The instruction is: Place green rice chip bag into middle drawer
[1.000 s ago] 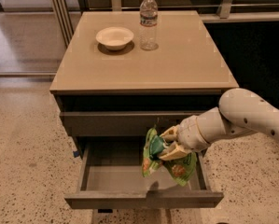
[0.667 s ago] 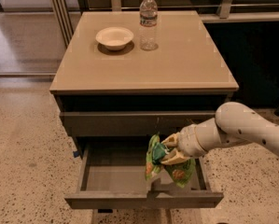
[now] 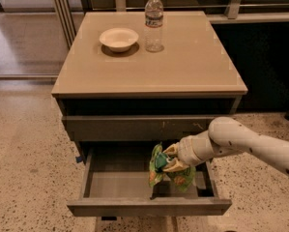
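Observation:
The green rice chip bag is glossy bright green with orange chip pictures. It hangs crumpled from my gripper, which is shut on its upper part. The white arm reaches in from the right. The bag hangs inside the open middle drawer, toward its right half, with its lower end near the drawer floor. The drawer is pulled out wide, with a plain grey-brown front panel. The drawer above it is closed and has small pale scratches.
A tan cabinet top holds a white bowl and a clear water bottle at the back. Speckled floor lies around the cabinet. A dark wall panel stands to the right and metal rails behind.
My gripper with the bag has moved down and slightly left, lowering the bag deeper into the open drawer.

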`<state>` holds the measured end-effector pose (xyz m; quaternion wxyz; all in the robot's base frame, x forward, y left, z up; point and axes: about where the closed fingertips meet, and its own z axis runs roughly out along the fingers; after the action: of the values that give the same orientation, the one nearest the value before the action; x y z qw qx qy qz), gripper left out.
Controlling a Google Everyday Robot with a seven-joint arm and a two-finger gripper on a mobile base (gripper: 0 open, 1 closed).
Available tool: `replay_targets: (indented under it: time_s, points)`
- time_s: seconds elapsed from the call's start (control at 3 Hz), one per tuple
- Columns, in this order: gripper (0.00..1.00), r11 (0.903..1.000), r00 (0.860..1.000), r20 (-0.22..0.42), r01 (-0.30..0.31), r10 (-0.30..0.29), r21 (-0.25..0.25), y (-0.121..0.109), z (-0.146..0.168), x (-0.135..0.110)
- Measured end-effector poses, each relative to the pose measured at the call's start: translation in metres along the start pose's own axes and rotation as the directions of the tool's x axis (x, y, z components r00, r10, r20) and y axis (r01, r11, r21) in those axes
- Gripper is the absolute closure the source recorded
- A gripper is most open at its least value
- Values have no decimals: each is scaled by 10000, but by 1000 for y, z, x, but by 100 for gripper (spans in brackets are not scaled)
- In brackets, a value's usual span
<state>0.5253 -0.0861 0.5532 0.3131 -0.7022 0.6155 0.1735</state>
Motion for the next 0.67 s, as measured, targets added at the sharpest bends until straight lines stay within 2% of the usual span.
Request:
replay_targets:
  time_s: [0.33,0.67]
  points:
    - [100,9991,9967,-764,-259,285,341,-5,36,26]
    - [100,9992,9964,-816,-213,240,344,-2,41,30]
